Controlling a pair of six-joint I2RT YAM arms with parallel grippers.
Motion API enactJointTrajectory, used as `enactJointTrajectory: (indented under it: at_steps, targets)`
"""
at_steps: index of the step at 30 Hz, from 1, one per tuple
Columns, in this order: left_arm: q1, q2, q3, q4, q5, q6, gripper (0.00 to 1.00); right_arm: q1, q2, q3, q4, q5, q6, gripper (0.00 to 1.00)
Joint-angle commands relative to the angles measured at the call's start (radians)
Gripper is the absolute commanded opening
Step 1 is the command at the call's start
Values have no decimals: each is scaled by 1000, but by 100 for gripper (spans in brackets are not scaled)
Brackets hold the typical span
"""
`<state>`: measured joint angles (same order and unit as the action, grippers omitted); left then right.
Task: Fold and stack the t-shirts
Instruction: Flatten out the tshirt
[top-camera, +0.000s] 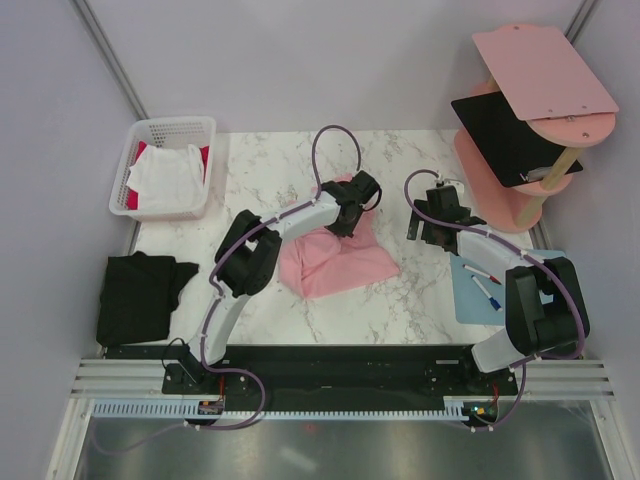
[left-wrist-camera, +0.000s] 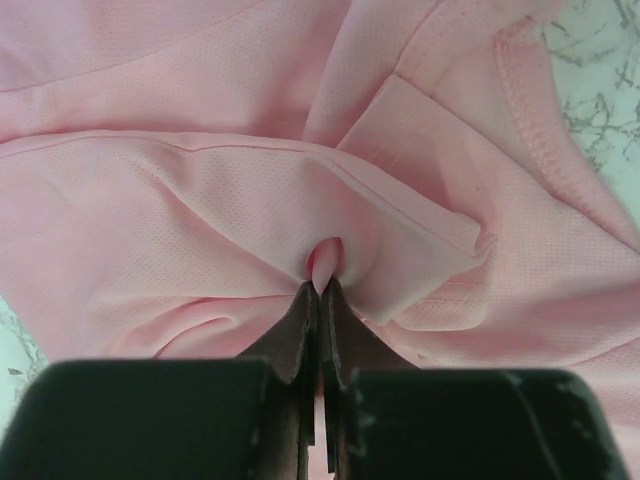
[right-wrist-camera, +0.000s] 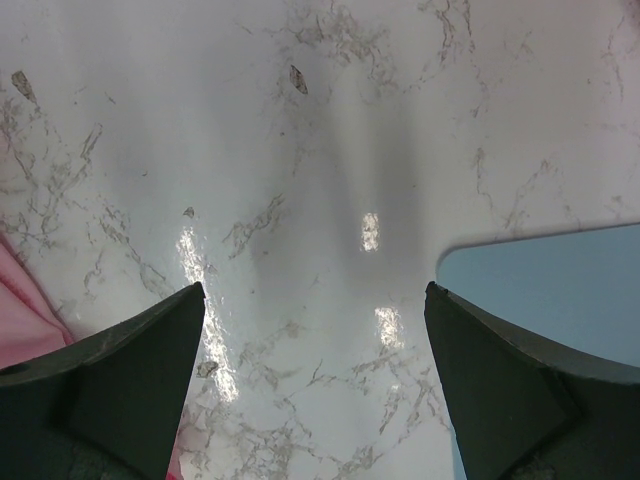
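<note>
The left gripper (left-wrist-camera: 322, 290) is pressed together on a small raised pleat of the light pink t-shirt (left-wrist-camera: 200, 200), its fingertips meeting with only a nub of cloth between them. So narrow a pinch likely serves to lift or drag one layer for a fold, not the whole garment. Around the pinch the cloth lies rumpled, with a seam crossing the upper half of the wrist view and a ribbed edge at upper right. From above, the shirt sits bunched, not flat, in the centre of the marble table (top-camera: 260, 170), and the left claw grips it near its middle. The right gripper (right-wrist-camera: 315, 300) is spread wide over bare marble and holds nothing. It hangs between pink cloth at the lower left of its view and the corner of the light blue mat (right-wrist-camera: 560, 280) at right, probably placed to take an opposite edge. Further out, a black t-shirt (top-camera: 135, 295) lies crumpled at lower left. A white t-shirt (top-camera: 165, 178) over a red t-shirt (top-camera: 204, 156) fills the white basket (top-camera: 175, 122) at upper left, apparently not yet folded.
</note>
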<state>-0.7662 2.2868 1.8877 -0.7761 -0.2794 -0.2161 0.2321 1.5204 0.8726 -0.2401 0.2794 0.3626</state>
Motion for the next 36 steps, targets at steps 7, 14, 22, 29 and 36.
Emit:
enactJointTrajectory:
  at_steps: [7,14,22,29,36]
  targets:
    - [22,-255,-90,17,-184,-23,2,27,-42,-58,169,-245,6,98]
    - [45,-365,-165,11,-228,-31,2,118,67,12,232,-342,18,96]
    - [126,-480,-278,-26,-277,-94,2,187,208,98,325,-361,50,91]
    - [258,-618,-443,-80,-293,-166,2,233,236,144,349,-408,19,57]
    - [373,-734,-547,-100,-293,-187,2,295,302,204,369,-434,-1,0]
